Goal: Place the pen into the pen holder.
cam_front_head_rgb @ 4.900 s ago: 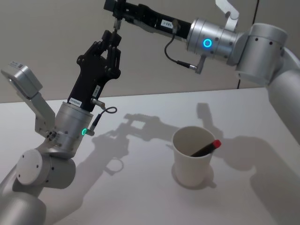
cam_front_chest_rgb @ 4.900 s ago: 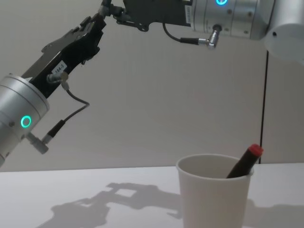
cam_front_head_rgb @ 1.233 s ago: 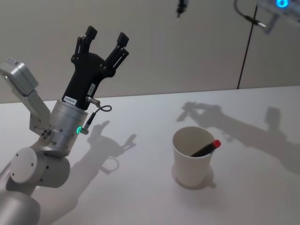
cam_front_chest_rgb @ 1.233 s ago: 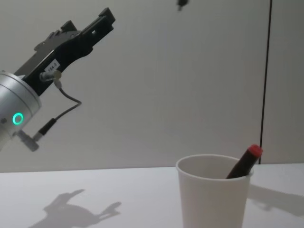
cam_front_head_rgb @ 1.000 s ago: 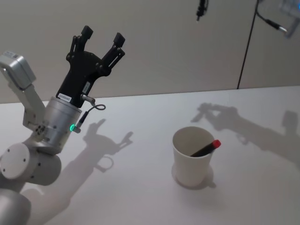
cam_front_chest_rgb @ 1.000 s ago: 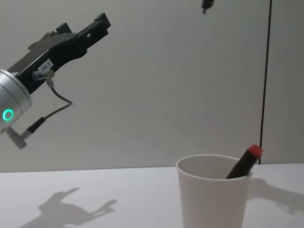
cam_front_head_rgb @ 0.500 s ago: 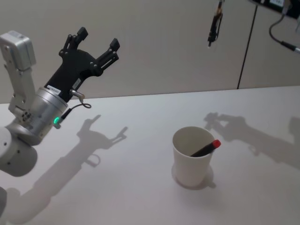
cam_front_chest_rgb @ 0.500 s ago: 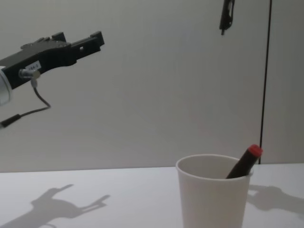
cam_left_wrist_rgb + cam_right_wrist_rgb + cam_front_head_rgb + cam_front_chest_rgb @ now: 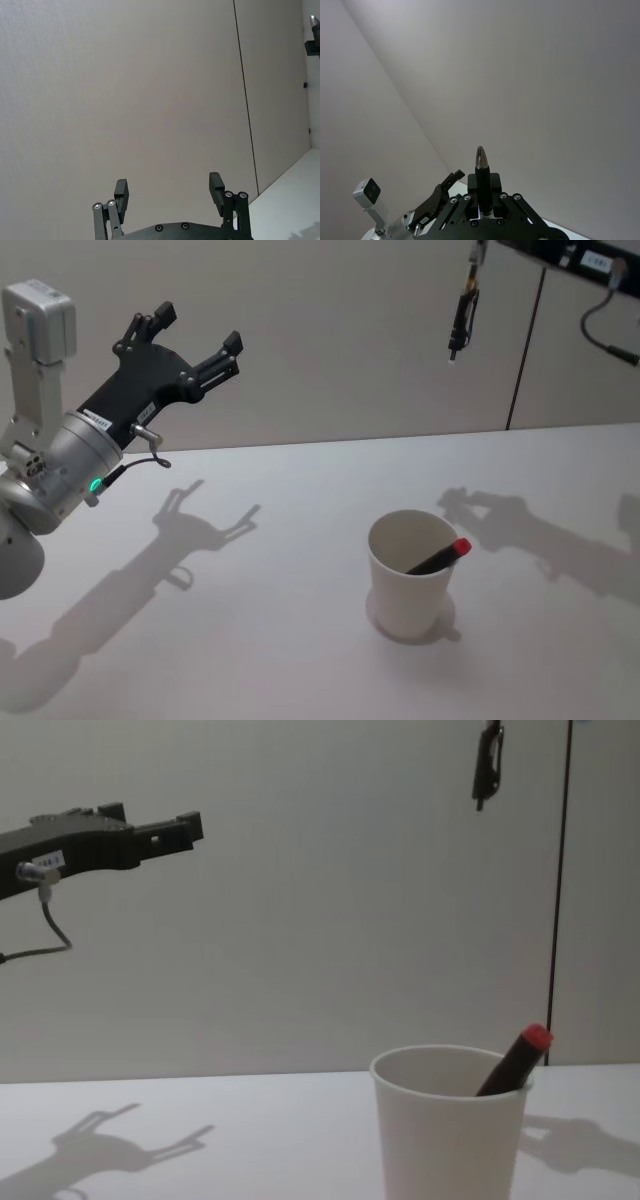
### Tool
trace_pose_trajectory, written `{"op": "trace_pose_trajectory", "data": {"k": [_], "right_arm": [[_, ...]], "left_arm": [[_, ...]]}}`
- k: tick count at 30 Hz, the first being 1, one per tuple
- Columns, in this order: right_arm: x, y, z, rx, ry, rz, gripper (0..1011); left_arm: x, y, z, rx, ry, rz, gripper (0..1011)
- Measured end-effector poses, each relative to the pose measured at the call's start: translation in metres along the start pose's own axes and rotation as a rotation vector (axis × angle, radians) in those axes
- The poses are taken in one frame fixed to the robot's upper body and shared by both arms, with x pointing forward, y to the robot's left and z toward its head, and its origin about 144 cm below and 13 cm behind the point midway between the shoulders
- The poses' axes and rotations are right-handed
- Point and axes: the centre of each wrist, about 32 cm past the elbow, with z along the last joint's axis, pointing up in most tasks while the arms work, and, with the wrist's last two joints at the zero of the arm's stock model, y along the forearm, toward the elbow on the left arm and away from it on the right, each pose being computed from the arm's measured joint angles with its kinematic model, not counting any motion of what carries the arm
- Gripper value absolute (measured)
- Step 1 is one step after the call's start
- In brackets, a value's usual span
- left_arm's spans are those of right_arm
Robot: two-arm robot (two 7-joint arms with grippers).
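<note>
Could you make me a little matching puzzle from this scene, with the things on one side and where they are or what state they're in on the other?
Things:
1. left gripper
2. black pen
3. red-capped pen
4. paper cup

Descriptions:
A. leaning inside the cup, cap above the rim
B. standing upright on the white table
C. open, empty, raised at the left
D. clamped in the right gripper, hanging tip down high above the table

Pairs: 1-C, 2-D, 3-A, 4-B
</note>
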Motion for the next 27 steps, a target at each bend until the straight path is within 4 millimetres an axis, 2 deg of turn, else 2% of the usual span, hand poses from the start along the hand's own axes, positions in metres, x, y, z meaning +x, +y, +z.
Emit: {"op": "trace_pose_trajectory", "data": {"k": [17, 27], "right_arm": [[-0.0026, 0.0018, -0.0001, -0.062, 0.021, 0.09, 141], [-0.0042, -0.0072, -0.0032, -0.138, 0.023, 0.13, 141]], "left_arm": [[0.0061, 0.001, 0.0063, 0.041, -0.022, 0.0, 1001], [0.0072, 0.0013, 0.0074, 0.049, -0.026, 0.0, 1001]]}}
